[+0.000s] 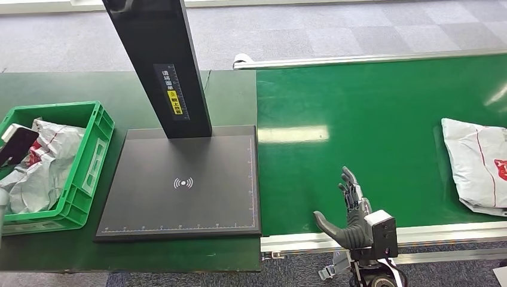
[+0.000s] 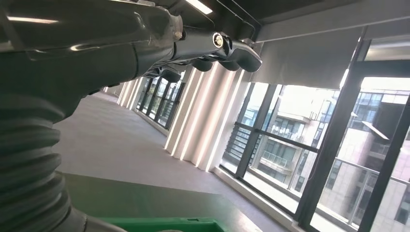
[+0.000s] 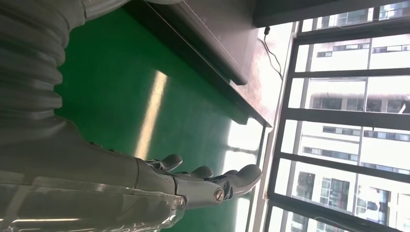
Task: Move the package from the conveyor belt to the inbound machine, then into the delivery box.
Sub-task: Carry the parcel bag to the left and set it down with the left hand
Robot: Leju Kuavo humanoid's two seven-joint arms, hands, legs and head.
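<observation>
A white plastic mailer package with red markings (image 1: 478, 164) lies flat on the green conveyor belt (image 1: 370, 119) at its right end, long axis running away from the robot. The right robot hand (image 1: 353, 212) hovers open and empty over the belt's near edge, well apart from it. The left robot hand (image 2: 212, 48) holds nothing, fingers loosely extended. A black scanning platform with a post (image 1: 185, 185) stands on the dark green table (image 1: 72, 86) beside a green plastic crate (image 1: 89, 161) of mailers. Grey carpet (image 1: 359, 30) lies beyond.

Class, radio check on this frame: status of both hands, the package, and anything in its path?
Right hand open, over the belt. Left hand empty, fingers extended. Package lies on belt, untouched, at far right. Scanner plate bare; crate already holds bags.
</observation>
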